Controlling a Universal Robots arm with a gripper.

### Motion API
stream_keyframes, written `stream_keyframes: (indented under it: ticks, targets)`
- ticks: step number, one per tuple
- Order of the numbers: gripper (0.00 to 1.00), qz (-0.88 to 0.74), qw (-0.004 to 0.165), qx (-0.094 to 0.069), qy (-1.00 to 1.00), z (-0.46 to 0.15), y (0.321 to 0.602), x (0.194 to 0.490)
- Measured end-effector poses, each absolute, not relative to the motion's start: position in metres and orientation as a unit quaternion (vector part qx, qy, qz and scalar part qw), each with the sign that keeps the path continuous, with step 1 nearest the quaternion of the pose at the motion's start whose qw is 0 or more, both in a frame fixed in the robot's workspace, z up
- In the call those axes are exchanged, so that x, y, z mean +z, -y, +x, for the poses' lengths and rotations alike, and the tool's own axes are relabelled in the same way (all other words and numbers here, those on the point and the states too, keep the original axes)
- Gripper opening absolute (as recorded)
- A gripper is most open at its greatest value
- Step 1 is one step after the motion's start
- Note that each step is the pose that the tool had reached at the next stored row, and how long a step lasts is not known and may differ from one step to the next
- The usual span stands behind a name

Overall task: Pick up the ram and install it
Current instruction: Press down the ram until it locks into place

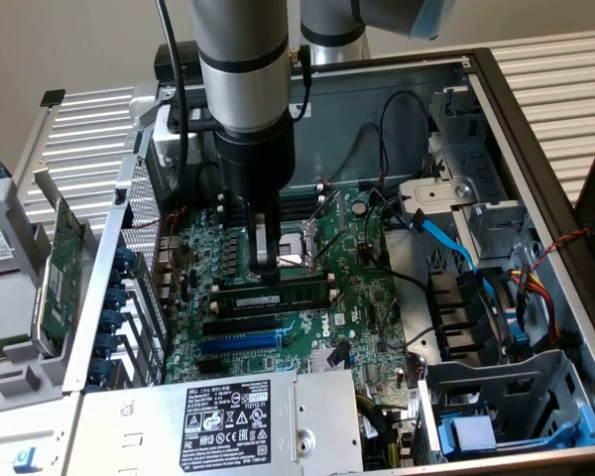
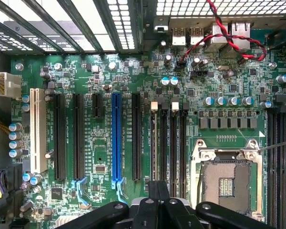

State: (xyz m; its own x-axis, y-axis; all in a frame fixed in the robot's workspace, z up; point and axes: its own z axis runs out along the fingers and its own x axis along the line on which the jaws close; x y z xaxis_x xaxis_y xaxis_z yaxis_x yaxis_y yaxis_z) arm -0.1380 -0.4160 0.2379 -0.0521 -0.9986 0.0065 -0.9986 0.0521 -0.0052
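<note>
The ram (image 1: 278, 298) is a narrow green stick with a white label. It stands on edge in a black memory slot on the motherboard (image 1: 357, 288), higher than the slots beside it. In the wrist view I see its thin top edge (image 2: 155, 143) running along the first of several parallel memory slots (image 2: 173, 143). My gripper (image 1: 268, 268) hangs straight down just above the ram's middle. Its dark fingers (image 2: 152, 193) are pressed together with nothing between them, the gripper (image 2: 158, 188) being directly over the stick's middle. I cannot tell whether the tips touch the ram.
The open CPU socket (image 2: 226, 179) lies beside the memory slots, and a blue slot (image 2: 116, 138) sits among black expansion slots. Case walls ring the board. A power supply (image 1: 238, 416), a blue cable (image 1: 446, 238) and drive cages (image 1: 496, 397) crowd the sides. A green expansion card (image 1: 64, 268) rests outside the case.
</note>
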Motion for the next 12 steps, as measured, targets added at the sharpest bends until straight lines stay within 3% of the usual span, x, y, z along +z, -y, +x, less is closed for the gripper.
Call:
stream_keyframes:
  ticks: [12]
  targets:
    - [0.11,0.688,0.001,0.004,0.725,-0.1373,0.4160,0.2333]
